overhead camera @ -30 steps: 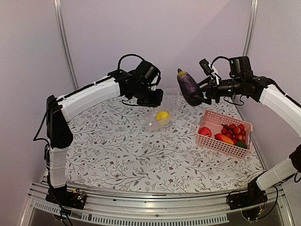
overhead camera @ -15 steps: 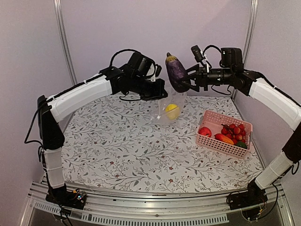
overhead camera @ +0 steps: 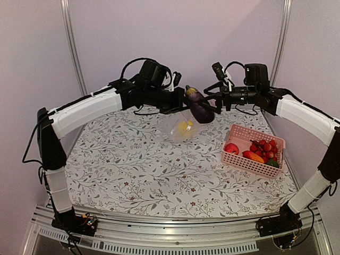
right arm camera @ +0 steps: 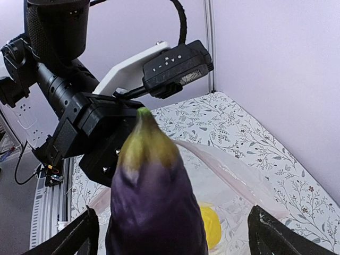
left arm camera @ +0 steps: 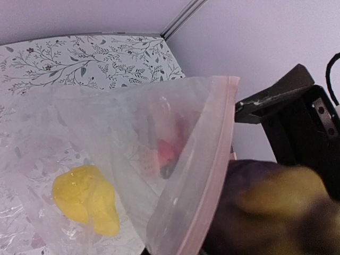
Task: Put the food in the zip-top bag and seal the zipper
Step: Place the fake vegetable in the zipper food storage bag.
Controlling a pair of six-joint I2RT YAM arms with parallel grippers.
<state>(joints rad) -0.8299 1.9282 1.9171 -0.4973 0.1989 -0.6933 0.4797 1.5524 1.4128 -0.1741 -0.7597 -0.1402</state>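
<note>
My left gripper (overhead camera: pixel 176 101) is shut on the top edge of the clear zip-top bag (overhead camera: pixel 176 127) and holds it hanging above the table. A yellow lemon (overhead camera: pixel 185 127) lies inside. The pinkish zipper (left arm camera: pixel 212 159) runs along the open mouth. The purple eggplant (overhead camera: pixel 199 105) tilts at the mouth, its green stem toward the left gripper. My right gripper (overhead camera: pixel 211 101) is open, its fingers (right arm camera: pixel 268 234) spread wide on both sides of the eggplant (right arm camera: pixel 154 196), with a gap on the right side. The rest of the food, red pieces (overhead camera: pixel 264 147), an orange one (overhead camera: pixel 254 156) and a green one (overhead camera: pixel 273 163), lies in the basket.
A pink lattice basket (overhead camera: pixel 249 166) stands on the floral tablecloth (overhead camera: pixel 133 170) at the right. Metal posts (overhead camera: pixel 71 48) and pale walls close the back. The two grippers are close together over the back middle of the table.
My right gripper has opened and let the eggplant go. The eggplant has tipped from upright down toward the bag's mouth. Both arms and the bag shifted slightly left.
</note>
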